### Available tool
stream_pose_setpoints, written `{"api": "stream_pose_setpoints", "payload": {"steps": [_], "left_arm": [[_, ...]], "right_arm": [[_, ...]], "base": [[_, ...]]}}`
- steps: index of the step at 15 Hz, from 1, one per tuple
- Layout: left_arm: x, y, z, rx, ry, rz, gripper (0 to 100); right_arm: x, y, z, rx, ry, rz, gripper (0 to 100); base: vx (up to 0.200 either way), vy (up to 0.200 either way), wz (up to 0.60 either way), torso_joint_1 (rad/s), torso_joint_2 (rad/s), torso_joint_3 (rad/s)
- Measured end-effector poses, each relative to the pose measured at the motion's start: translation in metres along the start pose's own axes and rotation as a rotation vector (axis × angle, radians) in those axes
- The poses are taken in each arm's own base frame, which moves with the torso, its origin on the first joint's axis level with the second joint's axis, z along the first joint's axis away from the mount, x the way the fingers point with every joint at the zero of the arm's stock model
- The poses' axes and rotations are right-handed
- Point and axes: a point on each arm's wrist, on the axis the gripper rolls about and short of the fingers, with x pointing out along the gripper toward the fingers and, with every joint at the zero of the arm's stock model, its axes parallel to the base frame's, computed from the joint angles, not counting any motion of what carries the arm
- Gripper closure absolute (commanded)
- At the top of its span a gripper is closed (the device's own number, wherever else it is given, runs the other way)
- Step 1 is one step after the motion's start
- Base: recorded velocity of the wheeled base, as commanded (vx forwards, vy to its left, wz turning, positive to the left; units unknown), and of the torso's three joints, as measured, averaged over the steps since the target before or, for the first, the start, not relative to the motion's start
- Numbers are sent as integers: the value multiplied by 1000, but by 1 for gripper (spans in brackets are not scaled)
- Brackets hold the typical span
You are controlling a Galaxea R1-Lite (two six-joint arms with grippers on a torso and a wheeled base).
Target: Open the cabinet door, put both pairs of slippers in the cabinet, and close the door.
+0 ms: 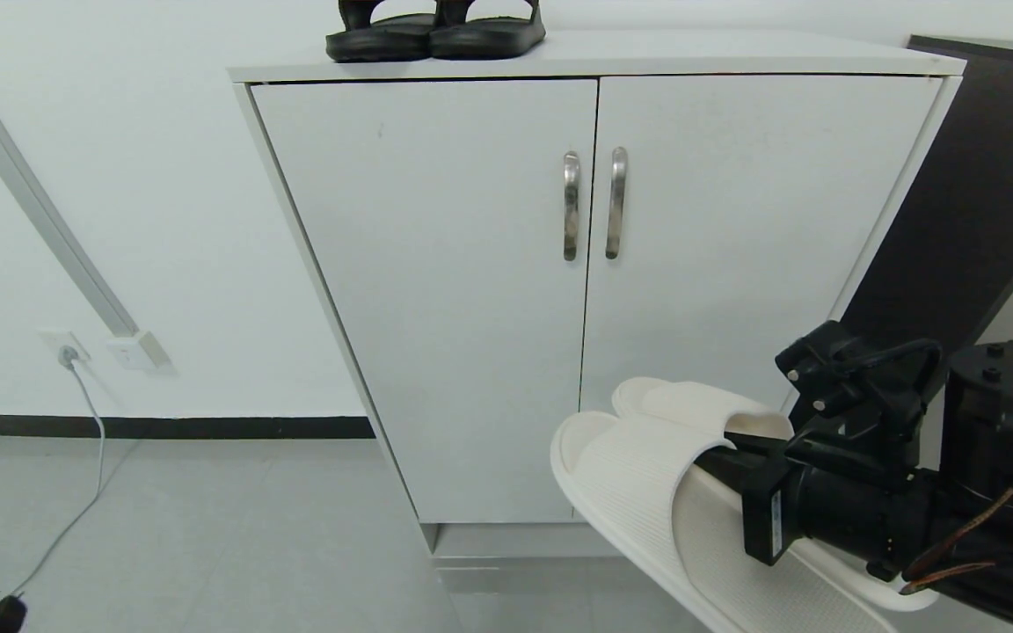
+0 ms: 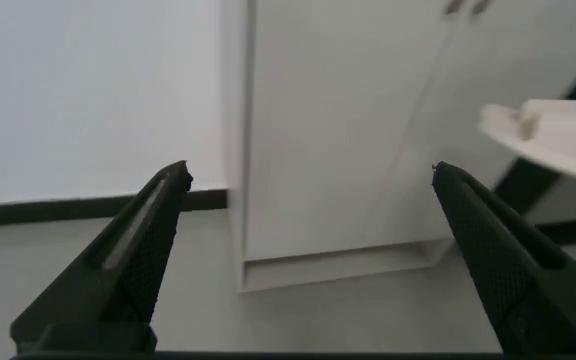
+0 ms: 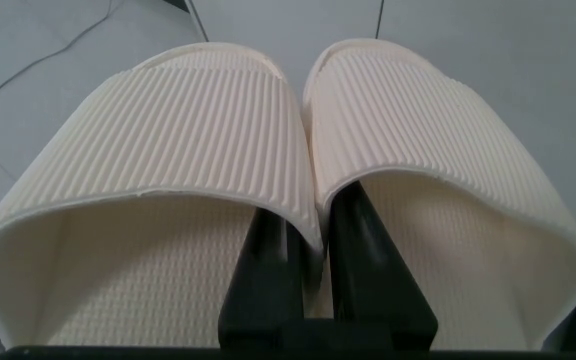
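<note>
The white cabinet (image 1: pixel 436 308) stands ahead with both doors closed, its two metal handles (image 1: pixel 593 205) side by side at the centre seam. A black pair of slippers (image 1: pixel 436 35) rests on its top. My right gripper (image 3: pixel 318 240) is shut on the white ribbed pair of slippers (image 1: pixel 638 466), one finger inside each slipper, pinching their inner sides together. It holds them in the air low in front of the right door. My left gripper (image 2: pixel 311 175) is open and empty, low over the floor left of the cabinet (image 2: pixel 338 130); the white slippers (image 2: pixel 558 125) show beyond it.
A wall socket with a grey cable (image 1: pixel 67 356) and a slanted conduit (image 1: pixel 32 193) lie on the wall to the left. A dark panel (image 1: pixel 972 202) leans beside the cabinet's right side. Grey floor (image 1: pixel 207 545) spreads before the cabinet.
</note>
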Motion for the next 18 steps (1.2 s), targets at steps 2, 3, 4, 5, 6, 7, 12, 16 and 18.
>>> {"api": "stream_pose_setpoints", "payload": {"steps": [2, 3, 4, 5, 6, 7, 12, 16, 18], "left_arm": [[28, 4, 18, -7, 17, -133, 0], [43, 6, 26, -14, 32, -179, 0], [58, 7, 33, -20, 45, -227, 0], [73, 5, 38, -27, 62, -292, 0], [86, 0, 42, -32, 77, -359, 0], [99, -6, 46, -35, 92, -421, 0], [164, -50, 75, -78, 89, -609, 0], [217, -88, 92, -87, 73, -673, 0], [237, -105, 94, -89, 100, -704, 0]], "right_arm": [[-1, 0, 0, 1, -2, -1, 100], [-1, 0, 0, 1, -2, 0, 100], [-1, 0, 0, 1, -2, 0, 100], [-1, 0, 0, 1, -2, 0, 100], [-1, 0, 0, 1, -2, 0, 100], [-1, 0, 0, 1, -2, 1, 100], [0, 0, 0, 1, -2, 0, 100], [0, 0, 0, 1, -1, -1, 100], [0, 0, 0, 0, 0, -1, 100]], "base": [[0, 0, 0, 0, 0, 0], [0, 0, 0, 0, 0, 0], [0, 0, 0, 0, 0, 0], [0, 0, 0, 0, 0, 0], [0, 0, 0, 0, 0, 0], [0, 0, 0, 0, 0, 0], [0, 0, 0, 0, 0, 0], [0, 0, 0, 0, 0, 0], [0, 0, 0, 0, 0, 0]]}}
